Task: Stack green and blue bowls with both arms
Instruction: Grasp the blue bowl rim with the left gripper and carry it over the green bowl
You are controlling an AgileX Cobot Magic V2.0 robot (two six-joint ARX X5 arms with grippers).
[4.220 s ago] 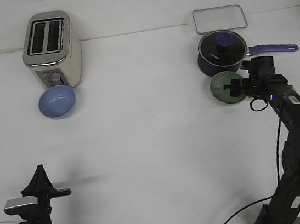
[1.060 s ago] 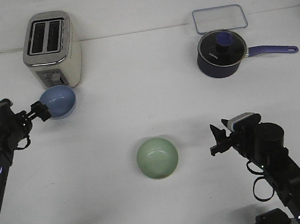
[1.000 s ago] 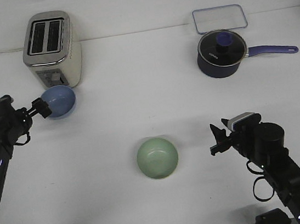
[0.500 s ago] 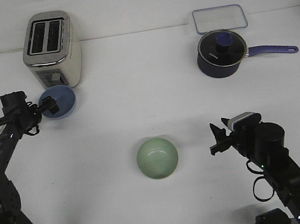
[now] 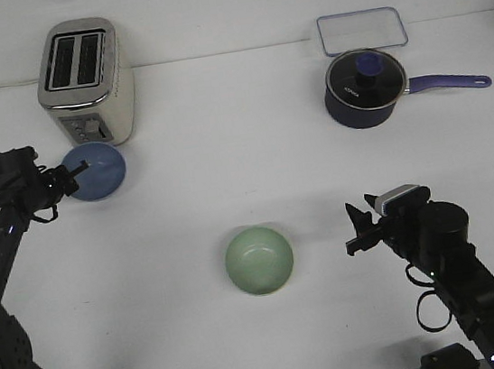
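The light blue bowl (image 5: 98, 171) sits in front of the toaster at the left. My left gripper (image 5: 71, 175) is at its left rim, with its fingers closed over the rim. The bowl looks slightly tipped towards the camera. The pale green bowl (image 5: 259, 260) stands upright and alone in the middle of the table near the front. My right gripper (image 5: 354, 230) is open and empty. It is to the right of the green bowl, a clear gap away, and points towards it.
A silver toaster (image 5: 83, 79) stands just behind the blue bowl. A dark navy lidded saucepan (image 5: 364, 87) with a purple handle is at the back right. A clear rectangular tray (image 5: 361, 31) lies behind it.
The green bowl went from beside the saucepan to mid-table, and the right arm drew back. In the last second my left gripper reached into the blue bowl and settled on its left rim.
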